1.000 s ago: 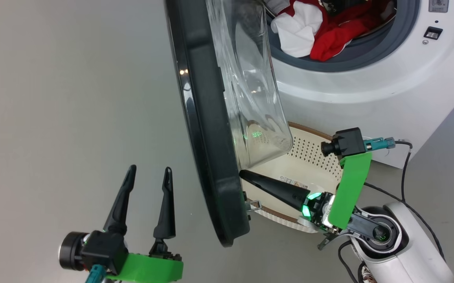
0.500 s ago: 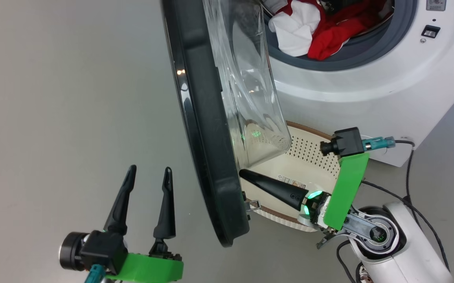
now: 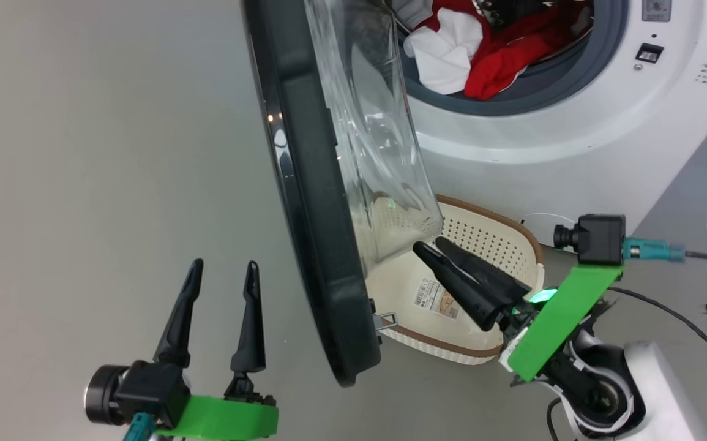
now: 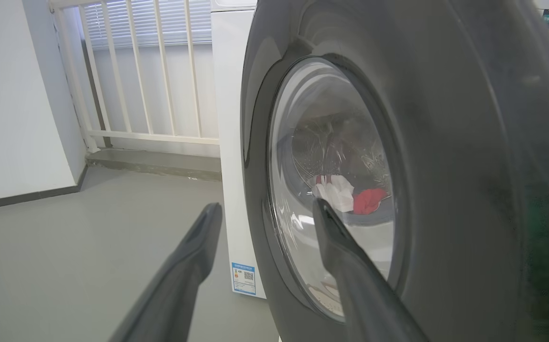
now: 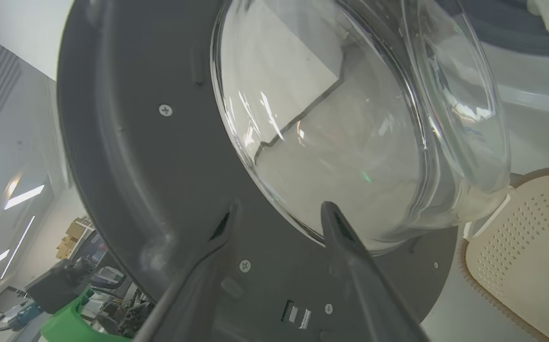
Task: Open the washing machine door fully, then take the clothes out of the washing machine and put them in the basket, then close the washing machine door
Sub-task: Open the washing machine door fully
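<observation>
Black door (image 3: 313, 214) rim divides your room: left gripper (image 3: 223, 264) spread over bare floor (image 3: 84, 153); right gripper (image 3: 429, 243) spread over the basket (image 3: 494, 236).

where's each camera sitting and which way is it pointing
Head view: on the head, looking down at the open door, washing machine, clothes and basket; both jaws show, open.
Left wrist view: on the left arm, facing the door's outer side; left jaws rise from below.
Right wrist view: on the right arm, facing the door's inner side; right jaws rise from below.
Shared: both wrist views see the door from opposite sides.
</observation>
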{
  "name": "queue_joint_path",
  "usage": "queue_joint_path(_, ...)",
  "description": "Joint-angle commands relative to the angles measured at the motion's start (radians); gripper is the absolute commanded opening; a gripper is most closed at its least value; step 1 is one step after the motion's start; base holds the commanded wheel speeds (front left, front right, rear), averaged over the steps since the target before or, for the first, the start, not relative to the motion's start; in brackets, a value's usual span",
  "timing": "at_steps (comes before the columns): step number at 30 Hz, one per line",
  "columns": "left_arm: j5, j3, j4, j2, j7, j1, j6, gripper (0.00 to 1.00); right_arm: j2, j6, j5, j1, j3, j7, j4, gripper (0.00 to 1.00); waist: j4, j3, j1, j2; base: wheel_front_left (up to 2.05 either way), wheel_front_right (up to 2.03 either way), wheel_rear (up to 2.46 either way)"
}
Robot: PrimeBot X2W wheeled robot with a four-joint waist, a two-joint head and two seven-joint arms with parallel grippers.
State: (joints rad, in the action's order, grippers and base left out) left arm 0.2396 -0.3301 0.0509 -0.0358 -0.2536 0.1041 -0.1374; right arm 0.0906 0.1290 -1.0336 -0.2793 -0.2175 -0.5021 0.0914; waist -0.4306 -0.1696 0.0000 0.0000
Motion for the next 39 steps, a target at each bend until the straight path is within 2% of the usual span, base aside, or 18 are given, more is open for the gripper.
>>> queue_joint_path(1, 0.0, 0.04, 0.025, -0.014, -0.008, 0.001, -0.003, 1.0, -0.02, 0.002, 0.054, 0.012, -0.02, 0.036, 0.05, 1.0, 0.013, 0.01, 0.0, 0.0, 0.0, 0.0, 0.0)
queue_joint_path(7, -0.007, 0.051, 0.024, -0.014, -0.008, -0.017, -0.001, 1.0, -0.005, 0.002, 0.294, 0.075, -0.021, 0.223, 0.094, 1.0, 0.031, 0.034, 0.0, 0.0, 0.0, 0.0, 0.0)
queue_joint_path(9, -0.008, 0.053, 0.022, -0.014, -0.008, -0.021, 0.0, 1.0, -0.007, 0.002, 0.326, 0.088, -0.015, 0.26, 0.094, 1.0, 0.032, 0.04, 0.0, 0.0, 0.0, 0.0, 0.0)
queue_joint_path(13, -0.015, 0.064, 0.016, -0.014, -0.008, -0.038, 0.009, 1.0, -0.006, 0.002, 0.465, 0.134, 0.005, 0.399, 0.081, 1.0, 0.042, 0.065, 0.0, 0.0, 0.0, 0.0, 0.0)
queue_joint_path(25, -0.033, 0.108, -0.005, -0.014, -0.008, -0.104, 0.031, 1.0, -0.029, 0.002, 0.781, 0.275, 0.065, 0.61, 0.056, 1.0, 0.069, 0.138, 0.0, 0.0, 0.0, 0.0, 0.0)
queue_joint_path(31, -0.038, 0.125, -0.002, -0.015, -0.008, -0.13, 0.035, 1.0, -0.039, 0.002, 0.859, 0.34, 0.116, 0.684, 0.076, 1.0, 0.081, 0.15, 0.0, 0.0, 0.0, 0.0, 0.0)
queue_joint_path(39, -0.039, 0.138, 0.0, -0.015, -0.008, -0.148, 0.039, 1.0, -0.04, 0.002, 0.889, 0.405, 0.143, 0.741, 0.101, 1.0, 0.093, 0.161, 0.0, 0.0, 0.0, 0.0, 0.0)
